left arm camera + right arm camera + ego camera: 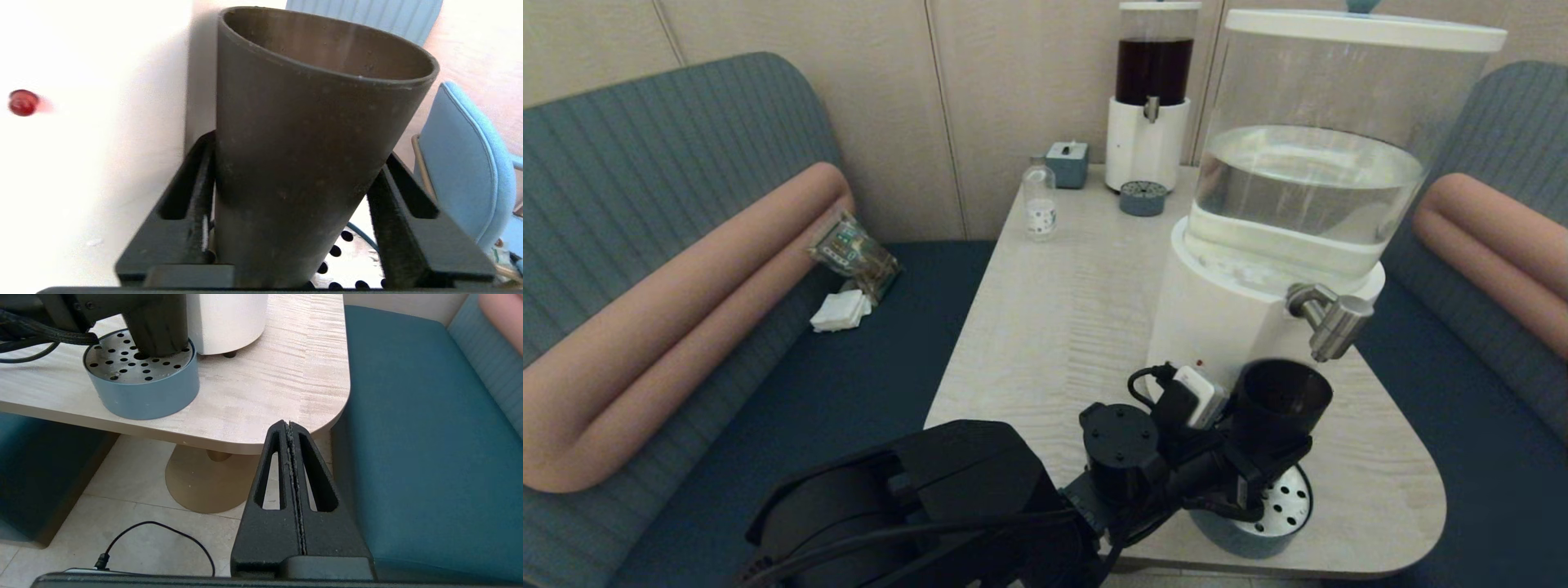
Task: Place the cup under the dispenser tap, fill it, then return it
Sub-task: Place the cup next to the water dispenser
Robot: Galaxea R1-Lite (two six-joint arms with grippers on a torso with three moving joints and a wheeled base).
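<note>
My left end effector grips the cup low on its tapered body, one finger pressed against each side, so the open mouth stays clear for water. The cup sits upright on, or just above, the perforated drip tray; I cannot tell whether its base touches the metal. I judge it is held there so any spill falls through the holes rather than onto the tabletop.

The dispenser tap is just above and slightly beyond the cup's rim, on the side away from my wrist. Its spout is not quite over the mouth, so I think a small shift toward the spout is still needed before filling.

My right end effector is parked off the tabletop's edge, above its level, fingers pressed together and holding nothing.

By count: one cup, two dispensers (the large clear-water one beside my left end effector, a smaller dark-liquid one well beyond it), two drip trays (the second under the small dispenser), one small bottle and one small box.
</note>
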